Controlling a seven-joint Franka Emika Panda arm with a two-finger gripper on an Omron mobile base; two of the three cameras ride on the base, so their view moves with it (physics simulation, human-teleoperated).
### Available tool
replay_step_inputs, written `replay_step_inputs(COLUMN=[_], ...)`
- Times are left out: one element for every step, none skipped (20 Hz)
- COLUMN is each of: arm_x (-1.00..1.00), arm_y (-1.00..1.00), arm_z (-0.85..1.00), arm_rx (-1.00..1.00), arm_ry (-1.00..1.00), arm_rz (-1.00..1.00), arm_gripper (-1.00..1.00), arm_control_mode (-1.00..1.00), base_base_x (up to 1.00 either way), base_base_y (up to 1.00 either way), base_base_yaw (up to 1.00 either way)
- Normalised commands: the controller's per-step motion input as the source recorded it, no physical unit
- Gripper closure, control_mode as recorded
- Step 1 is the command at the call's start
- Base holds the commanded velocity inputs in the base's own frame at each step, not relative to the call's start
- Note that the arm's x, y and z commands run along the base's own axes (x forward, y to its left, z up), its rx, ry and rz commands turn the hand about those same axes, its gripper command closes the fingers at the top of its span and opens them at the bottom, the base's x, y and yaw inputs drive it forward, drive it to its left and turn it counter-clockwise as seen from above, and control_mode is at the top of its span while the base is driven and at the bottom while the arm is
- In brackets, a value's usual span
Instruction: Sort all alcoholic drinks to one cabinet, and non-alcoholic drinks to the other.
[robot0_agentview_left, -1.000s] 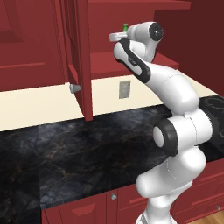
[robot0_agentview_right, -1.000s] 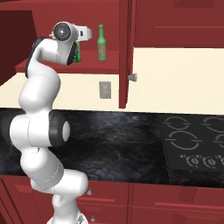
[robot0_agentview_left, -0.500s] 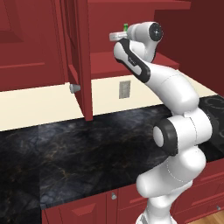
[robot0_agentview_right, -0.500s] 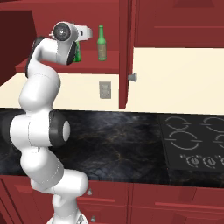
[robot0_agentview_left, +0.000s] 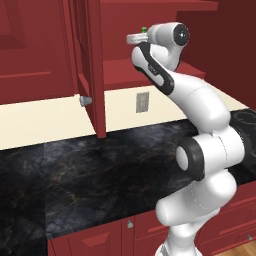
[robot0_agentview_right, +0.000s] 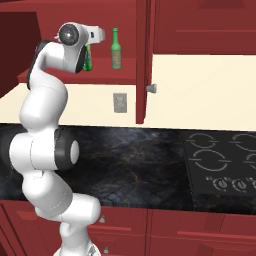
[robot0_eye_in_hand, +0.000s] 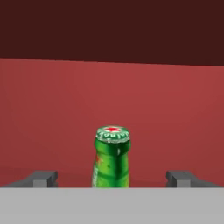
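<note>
Looking along the hand view, we saw the gripper (robot0_eye_in_hand: 112, 178) with its jaws set wide apart, one dark fingertip (robot0_eye_in_hand: 41, 178) at each side and the bright bottle (robot0_eye_in_hand: 112, 157) standing upright between them, touching neither. Its capped neck stood against the red cabinet back. From the right base view we noted what the hand camera missed: the olive bottle (robot0_agentview_right: 116, 49) stood upright on the same cabinet shelf (robot0_agentview_right: 75, 76), just beside the bright one, whose lower body showed behind the arm's wrist. The open door (robot0_agentview_right: 142, 60) hung at the shelf's right. In the left base view we caught merely the bright bottle's green cap above the hand. The arm reached up from the base, wrist level, hand pointing into the cabinet.
</note>
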Motion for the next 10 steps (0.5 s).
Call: replay_step_inputs(arm_x=[-0.20,-0.21,-0.24,-0.28,-0.31,-0.35,-0.40,-0.45,-0.50,-0.53], arm_y=[-0.10,-0.10,-0.09,-0.08,-0.06,-0.04,-0.01,0.00,0.00,0.00], arm_z=[0.16,0.16,0.15,0.15,0.15,0.14,0.12,0.10,0.07,0.06], arm_rx=[-0.02,-0.02,-0.02,-0.03,-0.03,-0.03,-0.04,-0.04,-0.03,-0.02], arm_ry=[0.00,0.00,0.00,0.00,0.00,0.00,-0.01,-0.02,-0.02,-0.02], arm_rz=[-0.02,-0.02,-0.02,-0.02,-0.02,-0.02,-0.01,0.00,0.00,0.00], arm_gripper=[-1.00,-1.00,-1.00,-1.00,-1.00,-1.00,-1.00,-1.00,-1.00,-1.00], arm_control_mode=[-1.00,-1.00,-1.00,-1.00,-1.00,-1.00,-1.00,-1.00,-1.00,-1.00], base_base_x=[0.00,0.00,0.00,0.00,0.00,0.00,0.00,0.00,0.00,0.00], base_base_y=[0.00,0.00,0.00,0.00,0.00,0.00,0.00,0.00,0.00,0.00], base_base_yaw=[0.00,0.00,0.00,0.00,0.00,0.00,0.00,0.00,0.00,0.00])
